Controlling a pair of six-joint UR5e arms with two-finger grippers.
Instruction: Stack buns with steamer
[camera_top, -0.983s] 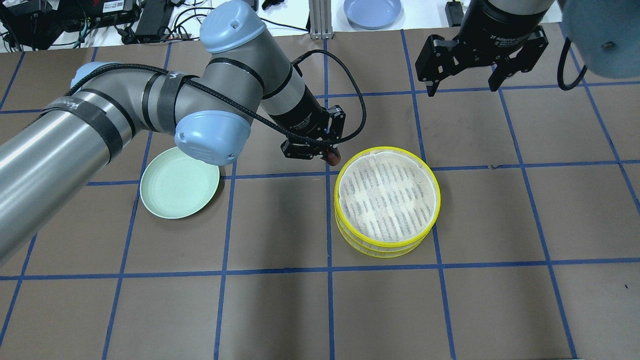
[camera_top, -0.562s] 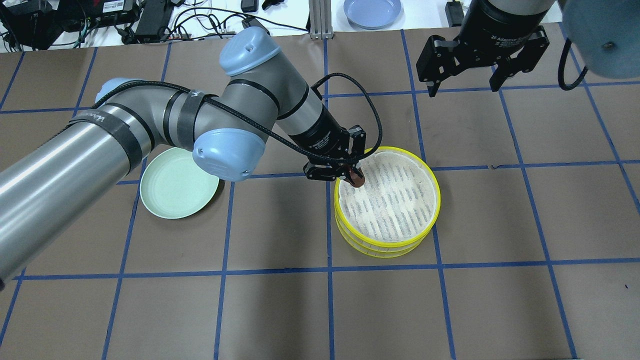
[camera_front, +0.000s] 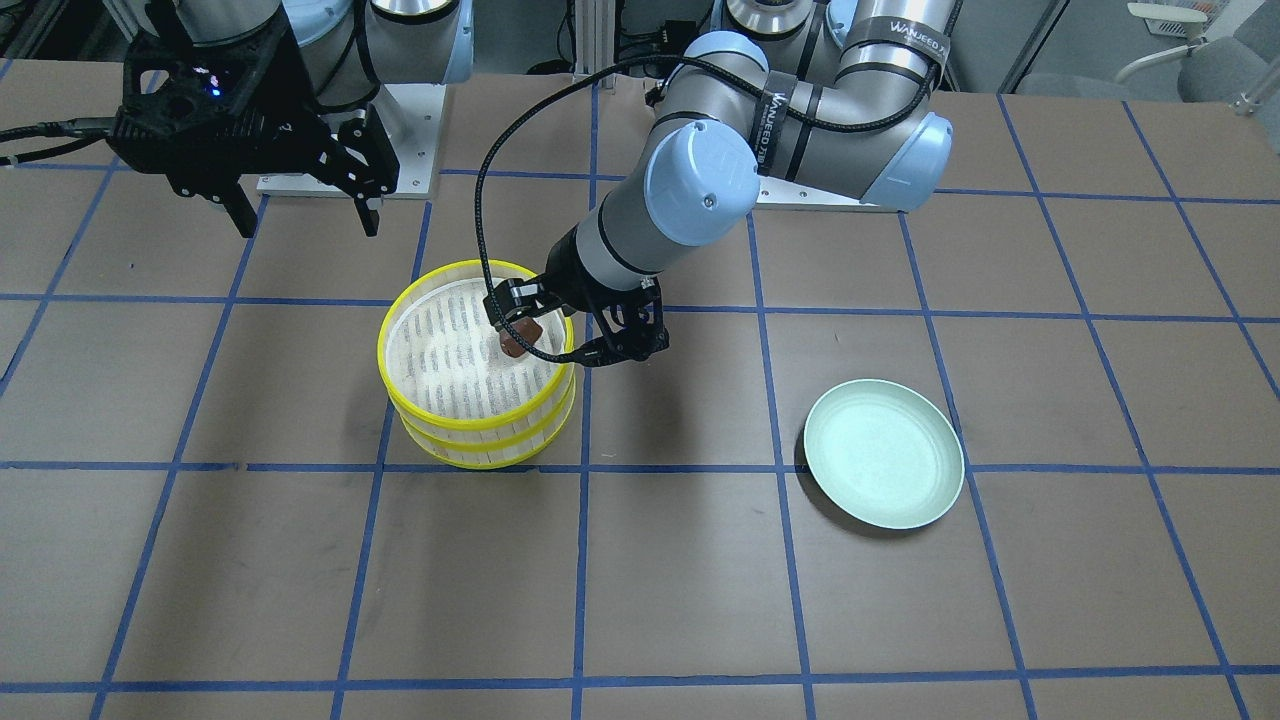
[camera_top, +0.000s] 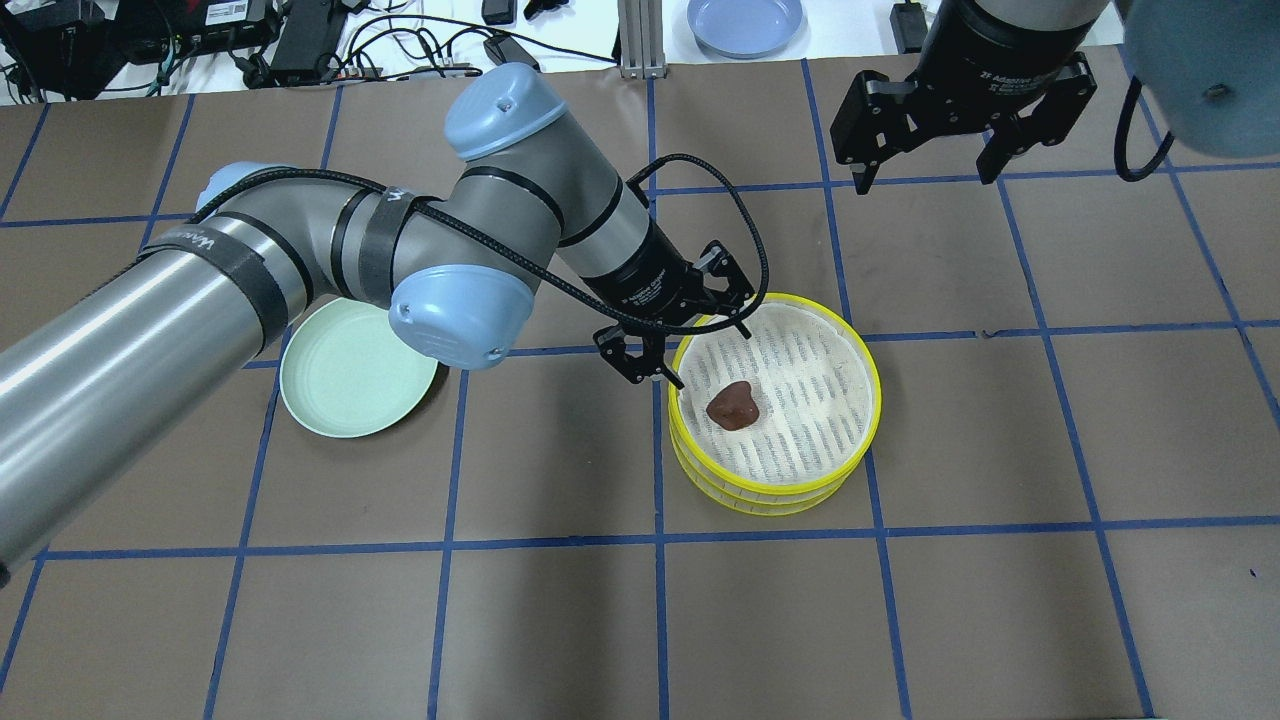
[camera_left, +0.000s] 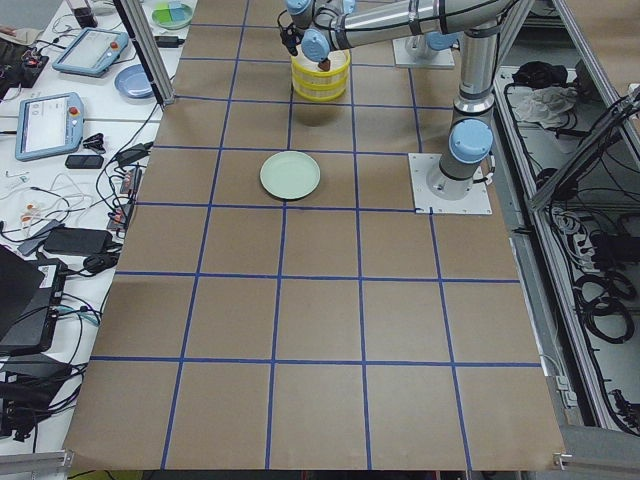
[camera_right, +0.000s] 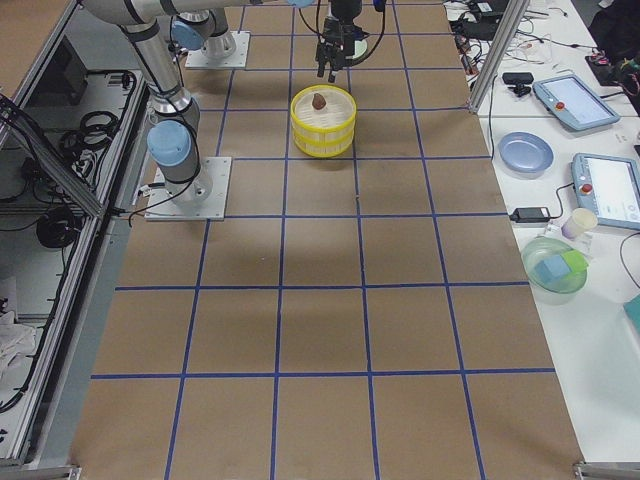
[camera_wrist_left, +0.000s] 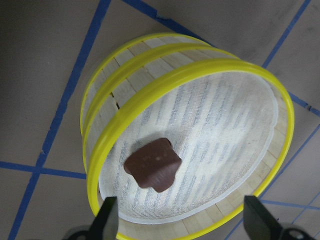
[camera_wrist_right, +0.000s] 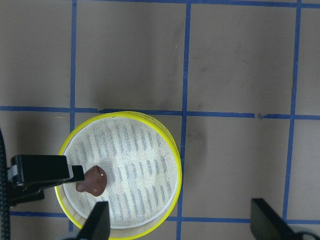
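The dark reddish-brown bun (camera_top: 733, 404) lies loose on the white cloth of the top tier of the yellow steamer (camera_top: 868, 432), toward its left side. It also shows in the left wrist view (camera_wrist_left: 152, 164) and the front view (camera_front: 514, 340). My left gripper (camera_top: 713, 358) is open and empty just above the steamer's left rim, its fingers on either side of the bun and above it. My right gripper (camera_top: 925, 180) is open and empty, high over the back right of the table. The cream-white bun is out of view.
The pale green plate (camera_top: 358, 372) sits empty on the table left of the steamer, partly under my left arm. A blue plate (camera_top: 744, 22) lies beyond the table's back edge. The steamer is a stack of tiers near the table's middle.
My left gripper carried the brown bun rightward over the steamer's rim, then opened. The bun now lies on the cloth. My right gripper has not moved.
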